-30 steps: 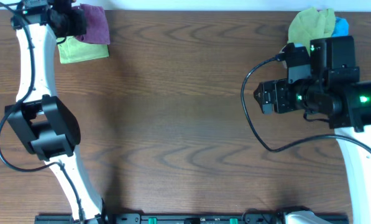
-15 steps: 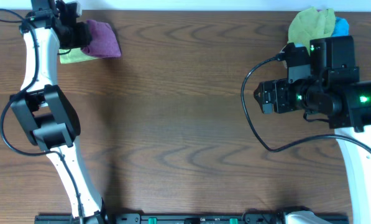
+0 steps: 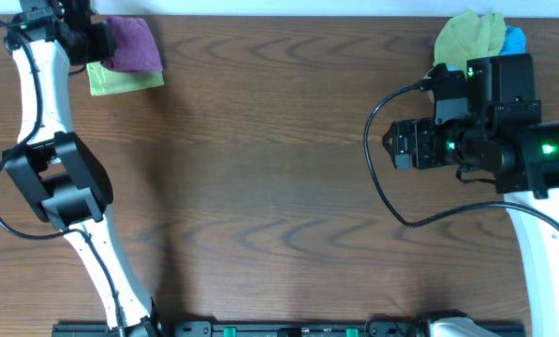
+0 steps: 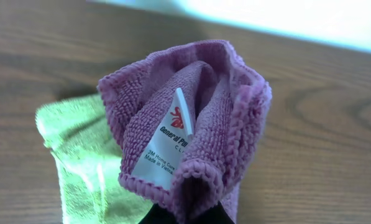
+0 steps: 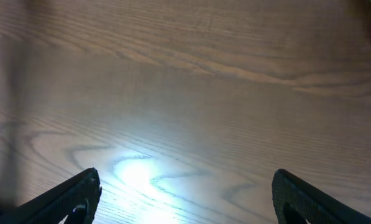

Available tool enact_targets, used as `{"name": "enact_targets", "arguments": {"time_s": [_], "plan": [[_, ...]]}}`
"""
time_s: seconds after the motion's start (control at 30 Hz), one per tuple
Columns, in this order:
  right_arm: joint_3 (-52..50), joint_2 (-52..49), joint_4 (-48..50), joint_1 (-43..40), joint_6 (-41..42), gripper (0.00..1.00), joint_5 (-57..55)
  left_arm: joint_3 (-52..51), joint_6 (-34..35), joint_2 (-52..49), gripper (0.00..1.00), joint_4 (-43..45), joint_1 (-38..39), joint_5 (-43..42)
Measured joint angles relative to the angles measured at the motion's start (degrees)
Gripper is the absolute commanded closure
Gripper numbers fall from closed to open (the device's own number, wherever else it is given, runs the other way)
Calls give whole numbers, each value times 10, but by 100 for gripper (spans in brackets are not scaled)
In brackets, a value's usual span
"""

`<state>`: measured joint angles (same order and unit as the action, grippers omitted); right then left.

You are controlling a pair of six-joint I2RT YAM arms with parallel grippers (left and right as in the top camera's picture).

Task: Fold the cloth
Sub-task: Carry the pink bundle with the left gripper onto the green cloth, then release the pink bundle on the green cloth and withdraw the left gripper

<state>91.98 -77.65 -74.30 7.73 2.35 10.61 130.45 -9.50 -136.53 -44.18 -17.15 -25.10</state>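
A purple cloth [image 3: 129,43] with a white label is bunched at the table's far left corner, over a folded light green cloth [image 3: 120,79]. My left gripper [image 3: 99,42] is shut on the purple cloth [image 4: 191,130] and holds its folded edge; the green cloth [image 4: 79,162] lies below and to the left. My right gripper [image 3: 391,146] is open and empty at the right side, its two fingertips [image 5: 185,196] wide apart above bare wood.
A heap of yellow-green and blue cloths [image 3: 476,36] lies at the far right corner behind the right arm. The table's far edge runs just behind the purple cloth. Cables hang from both arms.
The left gripper swung with the purple cloth: right and down over the green cloth half a second ago, now back left toward the far edge. The right arm has not moved.
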Motion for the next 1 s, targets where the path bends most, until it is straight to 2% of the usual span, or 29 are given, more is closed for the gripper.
{"name": "enact_targets", "arguments": {"time_s": [0.53, 0.73, 0.8, 0.83, 0.87, 0.9, 1.0], "plan": [[0, 0, 0, 0, 20, 13, 0, 4, 0, -5, 94, -7, 0, 2], [0, 0, 0, 0, 21, 13, 0, 4, 0, -9, 94, -7, -5, 32], [0, 0, 0, 0, 21, 13, 0, 4, -3, -9, 74, -3, -9, 42], [0, 0, 0, 0, 21, 13, 0, 4, -6, -9, 59, -1, -9, 48], [0, 0, 0, 0, 21, 13, 0, 2, -3, -9, 26, 4, -10, 59], [0, 0, -1, 0, 22, 13, 0, 1, -5, -9, 5, 8, -11, 72], [0, 0, -1, 0, 23, 13, 0, -4, -7, -9, 4, 11, -11, 120]]}}
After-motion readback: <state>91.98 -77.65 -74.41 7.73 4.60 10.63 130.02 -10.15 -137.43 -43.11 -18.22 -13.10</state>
